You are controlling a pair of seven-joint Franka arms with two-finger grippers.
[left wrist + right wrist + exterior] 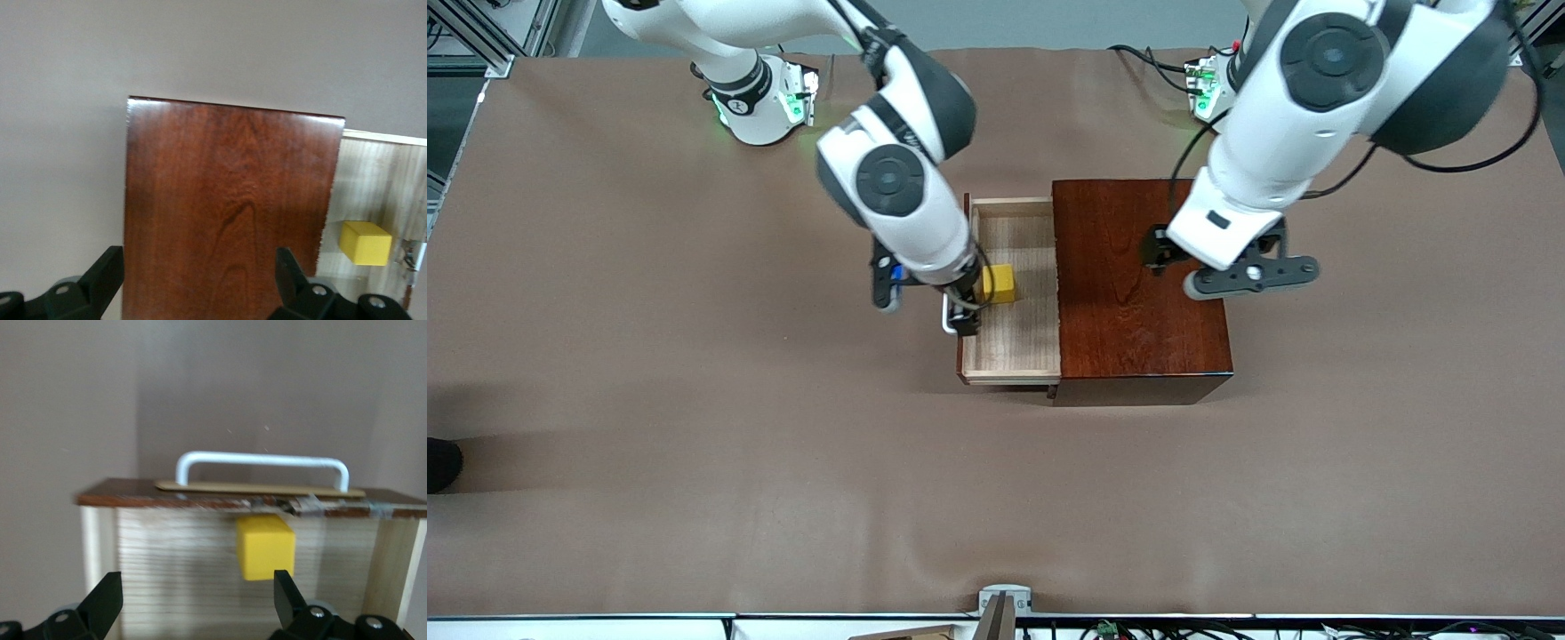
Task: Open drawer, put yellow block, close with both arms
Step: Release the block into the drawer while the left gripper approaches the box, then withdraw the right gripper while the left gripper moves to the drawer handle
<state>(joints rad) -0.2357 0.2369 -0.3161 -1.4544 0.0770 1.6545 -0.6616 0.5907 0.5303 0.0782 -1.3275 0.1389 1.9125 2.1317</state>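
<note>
Front view, from its left edge onward: the right gripper (963, 302) was seen spread wide over the pulled-out drawer (1014, 347), where the yellow block (997, 284) lay on the pale floor (near the white handle (262, 465)). Next, the left gripper (200, 283) was held spread above the wooden box (1138, 284), nothing pinched.

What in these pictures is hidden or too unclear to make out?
- Front view: the right pincer over the open drawer is mostly covered by its own arm; part of the handle too.
- Front view: the left pincer over the box sits under its wrist.
- Right wrist view: whether the yellow block touches the drawer front, blurred.
- Left wrist view: the box's lower part, cut off by the frame edge.
</note>
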